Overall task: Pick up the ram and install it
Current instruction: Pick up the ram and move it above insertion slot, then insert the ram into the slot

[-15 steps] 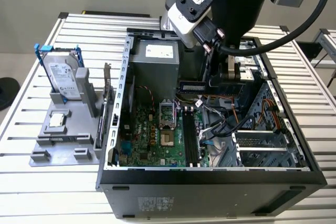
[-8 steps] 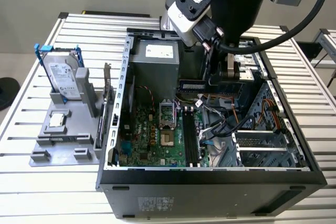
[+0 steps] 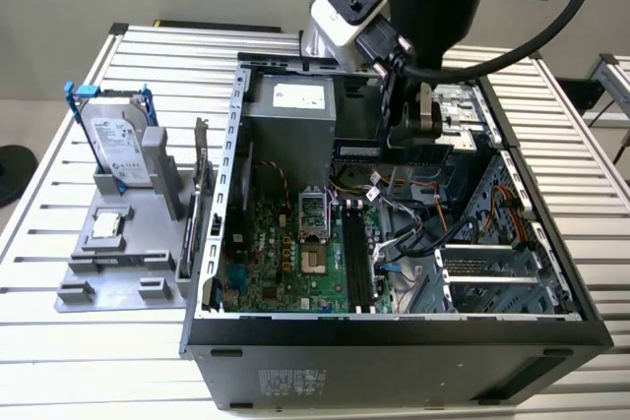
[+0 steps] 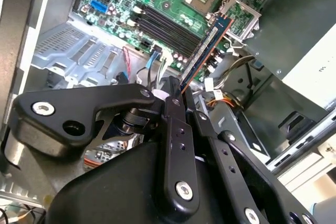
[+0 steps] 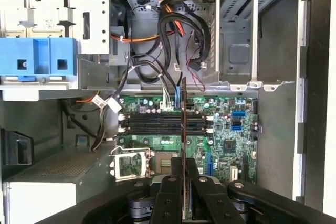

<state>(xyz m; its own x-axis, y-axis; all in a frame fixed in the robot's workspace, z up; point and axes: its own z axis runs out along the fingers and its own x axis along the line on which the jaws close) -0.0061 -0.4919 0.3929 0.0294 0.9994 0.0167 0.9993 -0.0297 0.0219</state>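
The ram (image 3: pixel 379 151) is a thin, dark bluish stick, and my gripper (image 3: pixel 409 137) is shut on it, holding it in the air inside the open computer case (image 3: pixel 221 243). It hangs above the motherboard, over the black memory slots (image 3: pixel 356 265). In the second wrist view the ram (image 4: pixel 207 43) sticks out from the gripper (image 4: pixel 177 94) toward the slots (image 4: pixel 168 24). In the first wrist view the ram (image 5: pixel 184 121) is seen edge-on, crossing the slots (image 5: pixel 157 124) above the fingers (image 5: pixel 170 192).
A silver hard drive in a blue-handled bracket (image 3: pixel 120 140) and a small processor chip (image 3: pixel 106 226) sit on a grey fixture at the exterior view's left. Inside the case are the power supply (image 3: pixel 290 110), the processor socket (image 3: pixel 313 213), loose cables (image 5: pixel 173 40) and drive cages (image 3: pixel 492 277).
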